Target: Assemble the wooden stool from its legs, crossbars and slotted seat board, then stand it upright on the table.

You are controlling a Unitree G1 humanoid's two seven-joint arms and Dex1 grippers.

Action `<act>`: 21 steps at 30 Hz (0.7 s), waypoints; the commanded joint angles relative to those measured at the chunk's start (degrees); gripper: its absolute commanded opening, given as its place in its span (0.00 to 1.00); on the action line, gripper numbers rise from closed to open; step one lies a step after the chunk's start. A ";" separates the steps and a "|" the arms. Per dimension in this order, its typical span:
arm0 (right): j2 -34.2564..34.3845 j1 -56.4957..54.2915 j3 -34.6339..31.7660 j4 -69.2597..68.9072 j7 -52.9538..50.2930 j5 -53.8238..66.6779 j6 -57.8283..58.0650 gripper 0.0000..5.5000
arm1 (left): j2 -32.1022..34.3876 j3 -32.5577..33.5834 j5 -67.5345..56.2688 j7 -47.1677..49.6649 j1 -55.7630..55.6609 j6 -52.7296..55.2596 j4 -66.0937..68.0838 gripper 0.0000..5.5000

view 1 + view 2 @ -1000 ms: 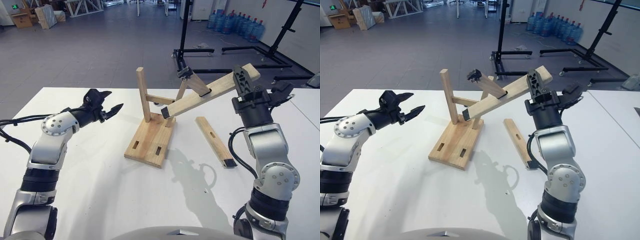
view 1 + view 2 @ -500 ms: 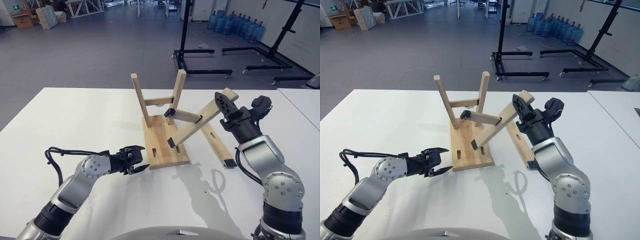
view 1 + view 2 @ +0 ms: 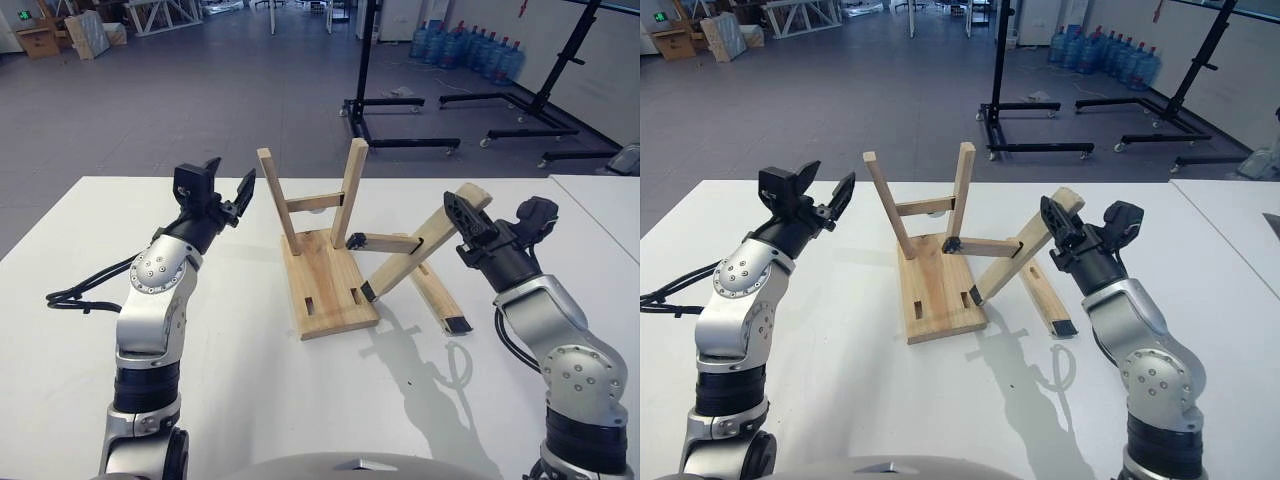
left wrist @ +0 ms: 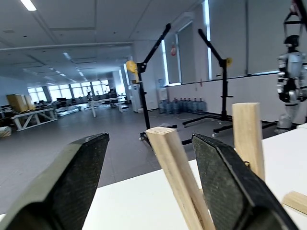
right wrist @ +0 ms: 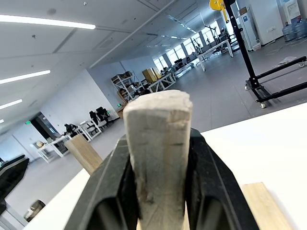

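Observation:
The slotted seat board [image 3: 322,290] lies flat on the white table [image 3: 250,400]. Two legs [image 3: 277,200] [image 3: 350,188] stand up from it, joined by a crossbar [image 3: 313,202]. My right gripper [image 3: 470,215] is shut on the upper end of a third leg [image 3: 420,248], also seen as leg [image 5: 158,143]. That leg slants down, its black-tipped foot by the board's right edge. A crossbar [image 3: 385,242] sticks out of it toward the nearer standing leg. A fourth leg [image 3: 440,296] lies loose on the table. My left gripper [image 3: 225,195] is open, just left of the far-left leg [image 4: 177,177].
A black cable [image 3: 85,295] trails from my left arm across the table's left side. Beyond the table's far edge stand black metal frames [image 3: 400,100] on the floor. A second table [image 3: 600,200] adjoins on the right.
My left arm swung from low in front of the seat board up to beside the far-left standing leg. My right gripper lowered its leg, bringing the foot down by the board.

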 commanded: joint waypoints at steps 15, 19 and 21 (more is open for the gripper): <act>-0.93 5.89 15.54 0.54 7.04 -33.09 -6.43 0.18 | -0.52 -1.57 0.32 3.75 -0.28 0.94 3.05 0.57; -2.12 7.17 18.66 2.64 9.77 -38.28 -7.63 0.18 | -0.88 -1.96 0.11 4.21 -0.04 1.29 2.95 0.57; -1.05 9.18 19.42 5.33 10.50 -39.53 -9.44 0.18 | -1.17 -2.39 0.00 4.18 0.25 1.58 2.80 0.57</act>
